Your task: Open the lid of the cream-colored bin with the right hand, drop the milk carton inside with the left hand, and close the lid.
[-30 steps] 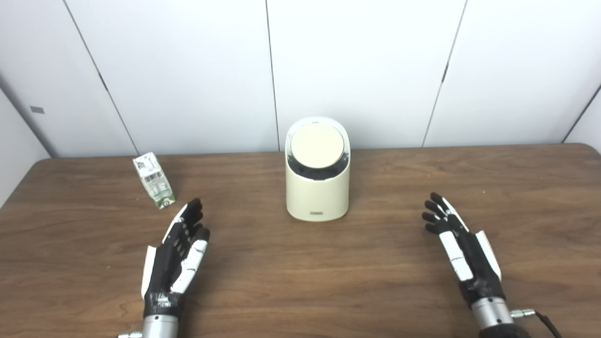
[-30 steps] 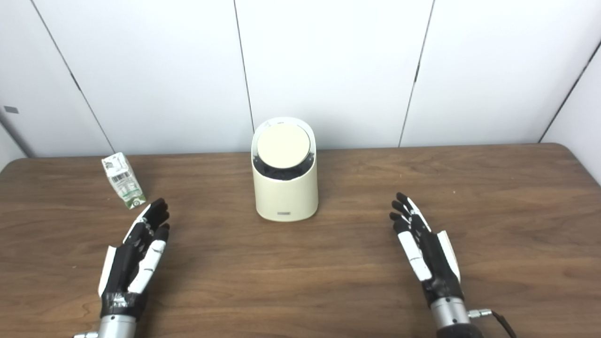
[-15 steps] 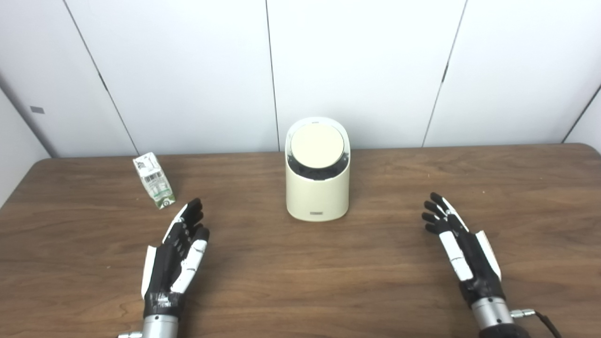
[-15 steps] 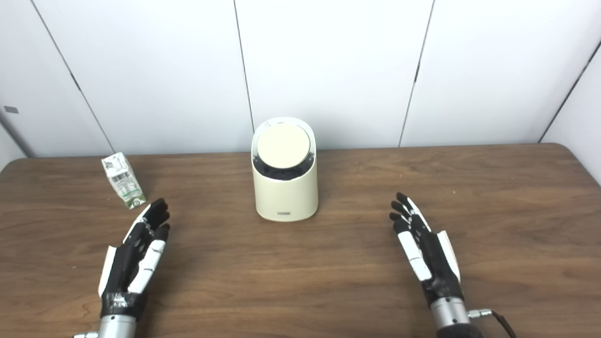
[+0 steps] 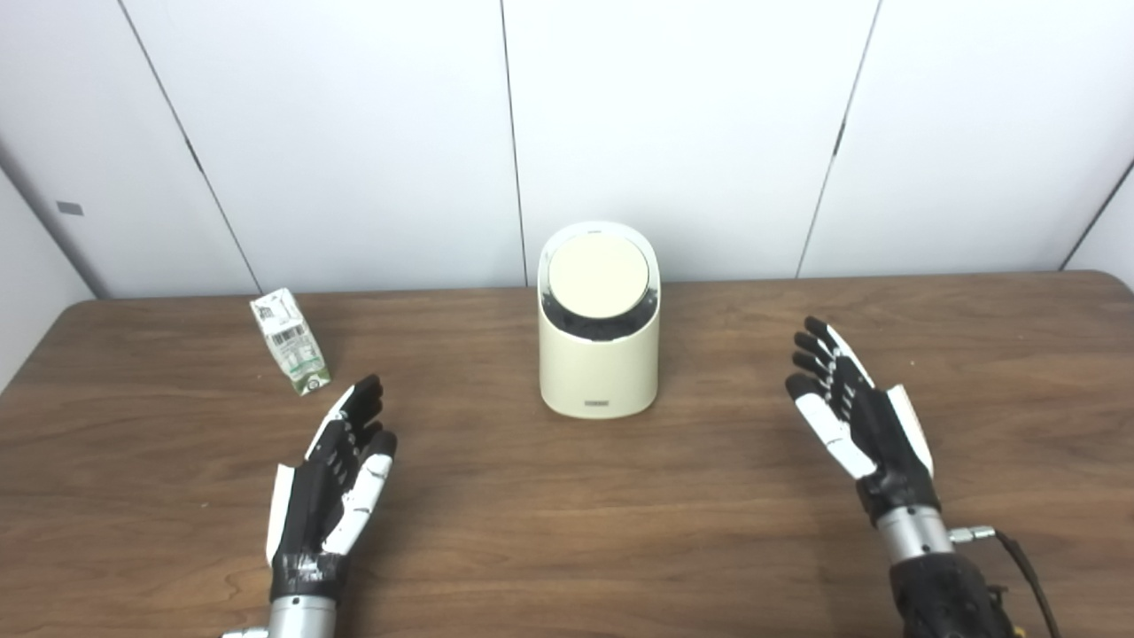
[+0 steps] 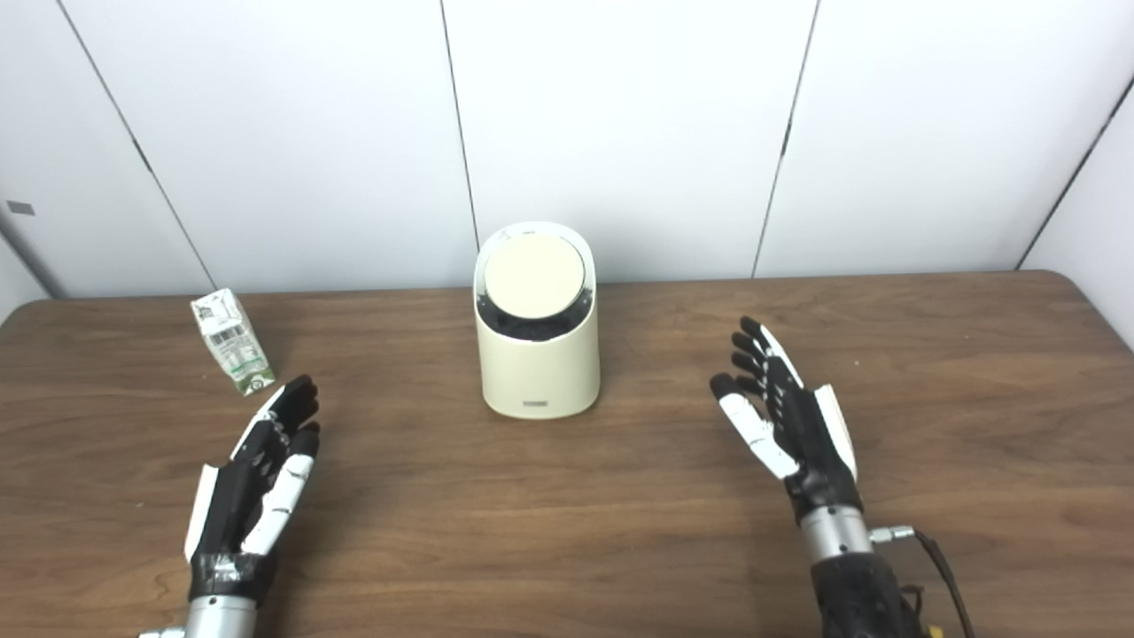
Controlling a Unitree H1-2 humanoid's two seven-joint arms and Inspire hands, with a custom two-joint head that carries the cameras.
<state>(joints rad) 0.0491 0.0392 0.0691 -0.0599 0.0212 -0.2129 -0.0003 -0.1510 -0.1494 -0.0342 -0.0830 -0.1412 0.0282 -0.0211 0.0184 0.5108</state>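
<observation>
On the table's point(image 5: 567, 532) far middle, I see the cream-colored bin point(image 5: 599, 368) with its round lid point(image 5: 597, 276) apparently down, so nothing is done yet. My right hand point(image 5: 855, 409), spread and empty, hangs right of it; my left hand point(image 5: 330, 487) waits flat and empty. Just beyond its fingertips, at far left, stands the milk carton point(image 5: 290, 339), with nothing in the way.

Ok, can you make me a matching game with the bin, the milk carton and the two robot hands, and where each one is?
Things:
1. bin
2. milk carton
3. left robot hand
4. right robot hand

Places or states:
A. open, right of the bin
B. middle of the table, lid shut
C. far left, near the wall
D. open, just in front of the carton

Pairs: 1-B, 2-C, 3-D, 4-A
</observation>
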